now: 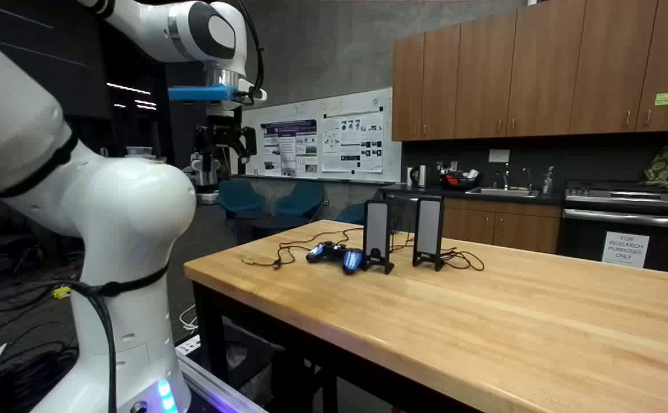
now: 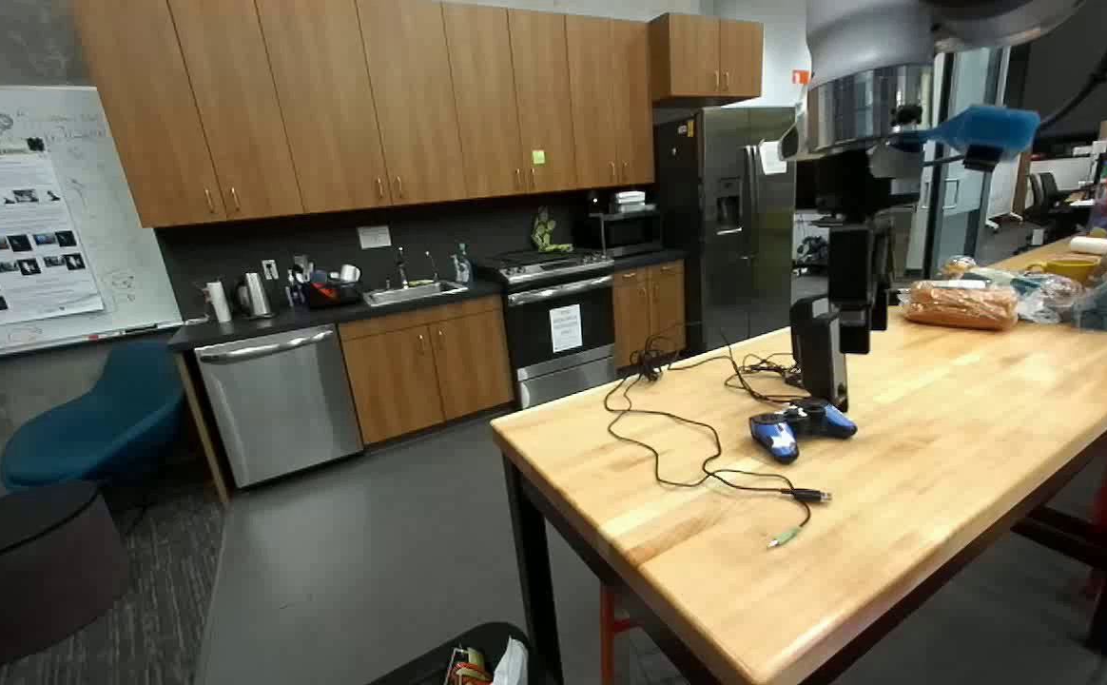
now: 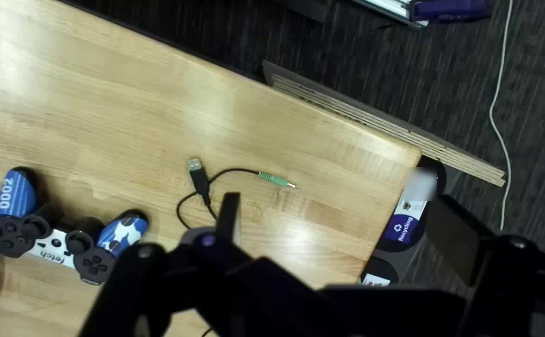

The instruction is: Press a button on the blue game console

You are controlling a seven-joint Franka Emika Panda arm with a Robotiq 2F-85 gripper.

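The blue game console is a blue and black game controller with white camouflage patches. It lies on the wooden table, and both exterior views show it [image 1: 338, 252] [image 2: 805, 419]. In the wrist view the controller [image 3: 53, 247] is at the lower left, with its sticks, round buttons and direction pad facing up. My gripper [image 1: 225, 148] is open and empty, well above the table's near end. It also shows in an exterior view [image 2: 863, 314], from the side. In the wrist view my gripper [image 3: 342, 222] has its fingers wide apart, to the right of the controller and not touching it.
Two upright black speakers [image 1: 376, 232] [image 1: 428, 232] stand close beside the controller. Dark cables [image 2: 668, 416] lie around them, with a USB plug [image 3: 199, 180] and a green audio plug [image 3: 275, 179]. The table edge [image 2: 630, 561] and bagged items [image 2: 962, 304] also show.
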